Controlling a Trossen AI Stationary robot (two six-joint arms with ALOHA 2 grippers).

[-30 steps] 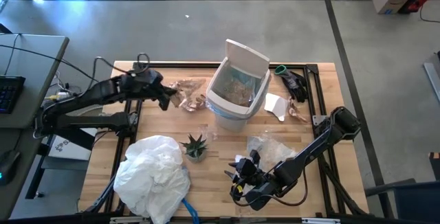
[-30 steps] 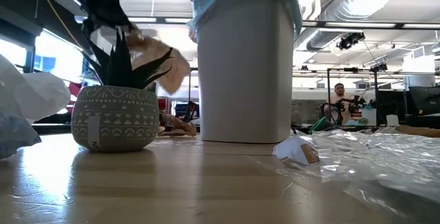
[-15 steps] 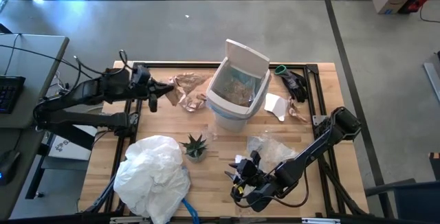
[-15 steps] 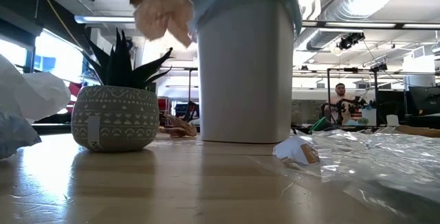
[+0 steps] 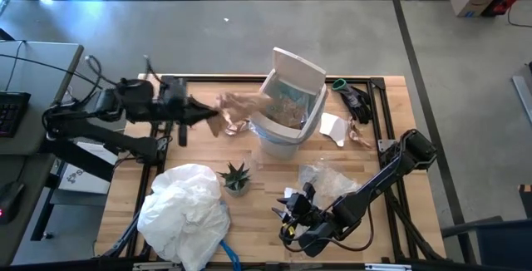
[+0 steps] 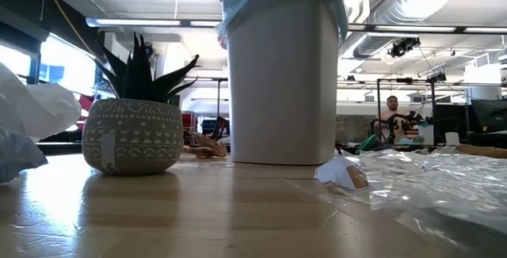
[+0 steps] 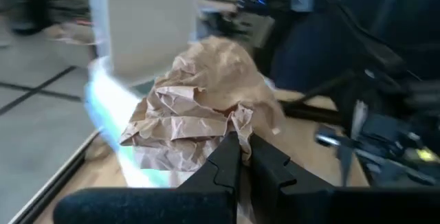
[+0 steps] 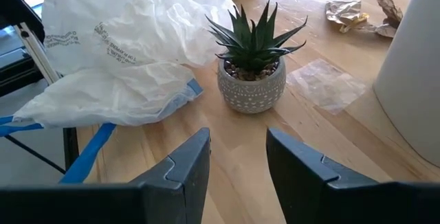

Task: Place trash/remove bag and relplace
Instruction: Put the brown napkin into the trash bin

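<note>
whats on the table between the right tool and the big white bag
In the right wrist view, only bare wood lies between the open right tool and the white bag. The potted plant stands off to one side of that stretch.

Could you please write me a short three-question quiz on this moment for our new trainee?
1. True or false: the left gripper is shut on the crumpled brown paper.
2. Which gripper stands open near the table's front edge, facing the potted plant? A) left B) right
3. What lies on the table beside the plant, in the front left corner in the high view?

Key
1. True: it holds the paper in the air just left of the white bin.
2. B: the right gripper, with nothing between its fingers.
3. A crumpled white plastic bag.
</note>
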